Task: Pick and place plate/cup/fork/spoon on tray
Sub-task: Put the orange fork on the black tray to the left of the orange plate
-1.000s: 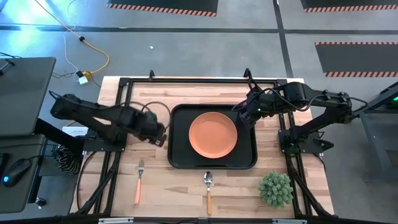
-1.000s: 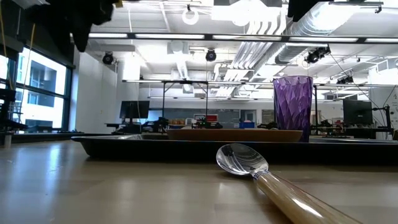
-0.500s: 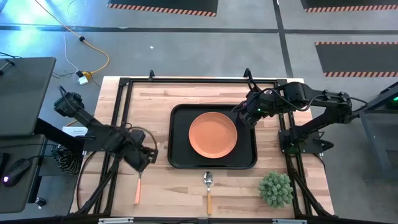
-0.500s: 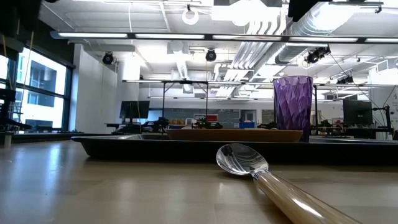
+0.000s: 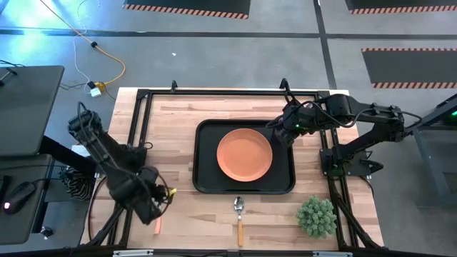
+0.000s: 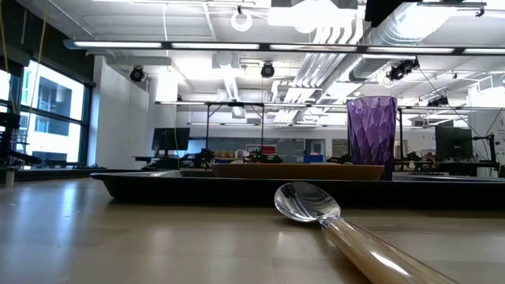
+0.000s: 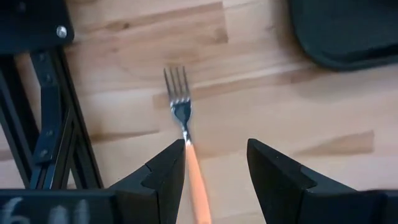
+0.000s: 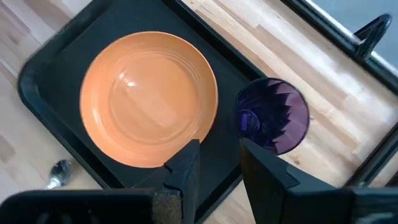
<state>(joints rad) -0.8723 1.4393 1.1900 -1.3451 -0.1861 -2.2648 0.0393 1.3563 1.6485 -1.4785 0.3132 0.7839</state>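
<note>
The orange plate (image 5: 244, 153) lies in the black tray (image 5: 207, 135). The purple cup (image 8: 272, 115) stands upright in the tray's far right corner, beside the plate. My right gripper (image 5: 283, 133) hovers above that corner, open and empty; in the high view it hides the cup. The fork (image 7: 181, 109) lies flat on the wood left of the tray, tines toward the far edge. My left gripper (image 7: 214, 155) is open above the fork's orange handle (image 7: 196, 186), which runs close by one finger. The spoon (image 5: 240, 213) lies on the table near the tray's near rim.
A small green plant (image 5: 316, 216) stands at the table's near right. Black frame rails (image 7: 43, 124) run along the table's left side close to the fork. Bare wood lies between the fork and the spoon.
My left gripper has swung from beside the tray's left rim toward the table's near edge and now stands over the fork, covering all but the handle's near end in the high view. The fork, spoon, plate and cup have kept their places.
</note>
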